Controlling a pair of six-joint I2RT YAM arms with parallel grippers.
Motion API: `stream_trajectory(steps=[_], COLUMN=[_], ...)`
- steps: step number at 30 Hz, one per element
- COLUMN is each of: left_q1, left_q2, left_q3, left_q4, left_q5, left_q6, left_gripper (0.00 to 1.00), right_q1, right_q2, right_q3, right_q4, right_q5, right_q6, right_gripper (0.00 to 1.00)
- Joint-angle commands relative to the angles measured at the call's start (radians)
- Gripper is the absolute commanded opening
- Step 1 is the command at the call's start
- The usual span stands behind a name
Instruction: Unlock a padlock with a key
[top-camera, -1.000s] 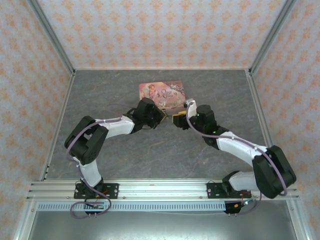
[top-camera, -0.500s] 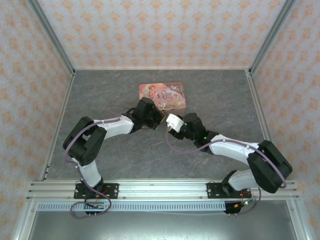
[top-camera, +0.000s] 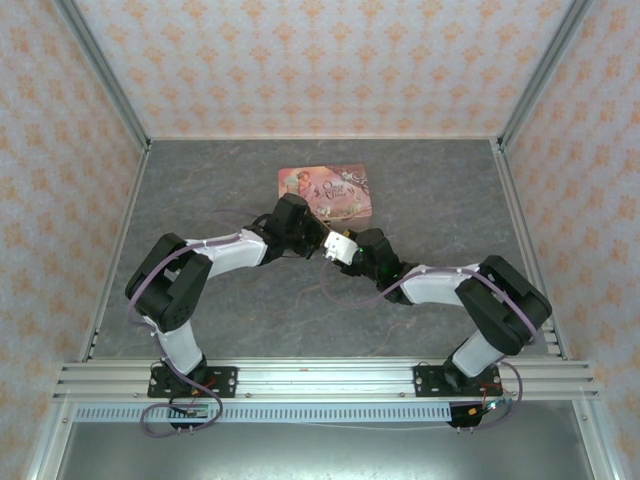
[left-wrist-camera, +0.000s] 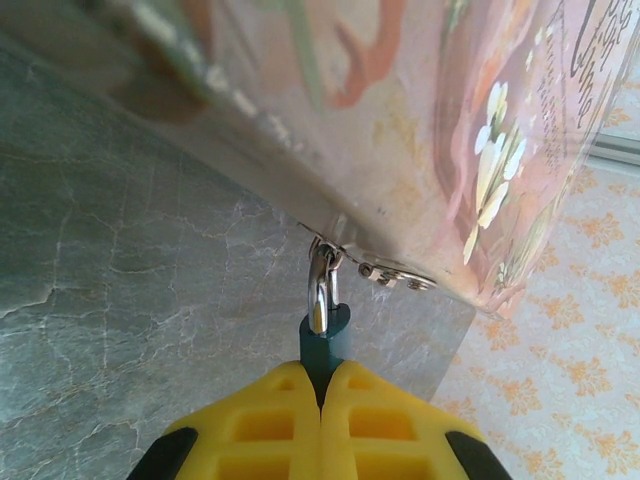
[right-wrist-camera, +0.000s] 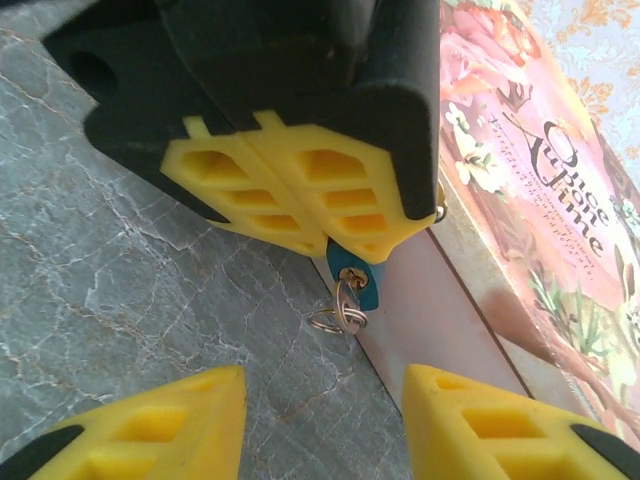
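Now that my right tool (right-wrist-camera: 322, 400) has swung in, spread, facing my left tool (left-wrist-camera: 321, 388) pinching the padlock (left-wrist-camera: 323, 338), I judge unlocking is close.

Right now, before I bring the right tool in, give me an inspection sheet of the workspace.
Surface: grey marbled tabletop, no spills seen.
Job's things: teal padlock hangs by its shackle from the hasp of the pink tin box; a small metal ring dangles from its free end; key itself not made out.
Clutter: nothing seen.
Grippers: left tool shut on the padlock body; right tool open, short of the ring, touching nothing.
Cables: thin purple cables run along both arms, clear of the lock.
Surroundings: orange-patterned walls, aluminium frame rail at the near edge.
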Motion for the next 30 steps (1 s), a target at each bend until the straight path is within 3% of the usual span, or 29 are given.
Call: stream_trajectory(steps=[1,14,27,30], left_q1=[0.005,0.005,0.005,0.004], left_q2=[-0.042,-0.043,-0.048,-0.045], left_q3=[0.041,0.042,0.04,0.042], left_q4=[-0.005,-0.009,-0.012,-0.009], left_q5=[0.019,0.028,0.03,0.033], left_q6=[0.002,0.002,-0.003,-0.005], left_gripper=[0.0,0.0,0.0,0.0], right_q1=[0.006,0.006,0.006,0.006], right_q2=[0.025,0.078,0.096,0.092], right_q3=[0.029,0.065,0.075,0.076], right_q4=[0.08,0.108,0.111,0.111], right_q5=[0.022,0.028,0.039,0.034], right_q6=[-0.006,-0.011,0.034,0.066], right_gripper=[0.42,0.36,0.0,0.0])
